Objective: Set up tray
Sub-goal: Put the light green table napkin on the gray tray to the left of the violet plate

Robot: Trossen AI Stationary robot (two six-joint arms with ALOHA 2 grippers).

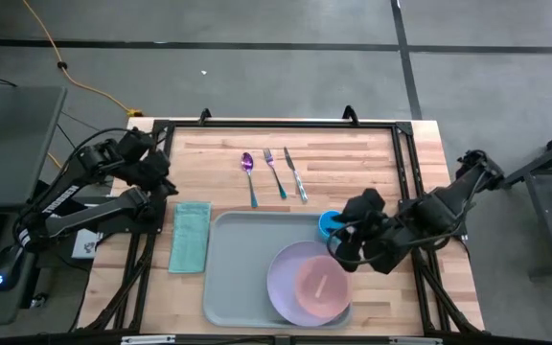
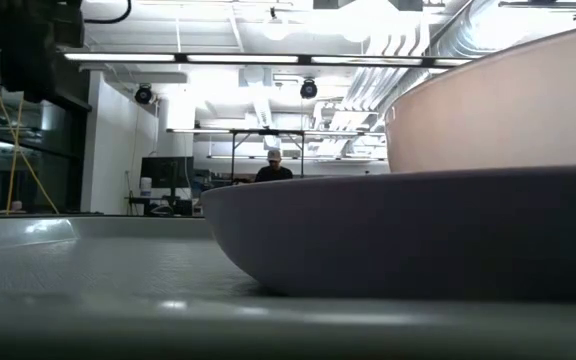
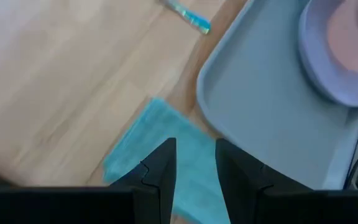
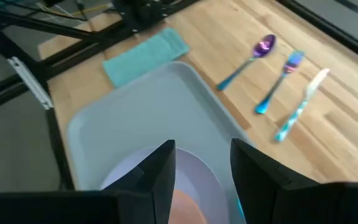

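I am hovering my right gripper (image 4: 201,168), fingers parted and empty, above the plate (image 1: 307,284) sitting on the tray (image 1: 236,273), with the cup (image 1: 329,223) already beside it, while my left gripper (image 3: 194,171), also parted and empty, is waiting over the cloth (image 1: 191,237) left of the tray.

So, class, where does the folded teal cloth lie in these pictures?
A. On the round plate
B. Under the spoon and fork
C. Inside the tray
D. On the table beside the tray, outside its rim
D: the cloth lies flat on the wooden table, just off the tray on the left arm's side.
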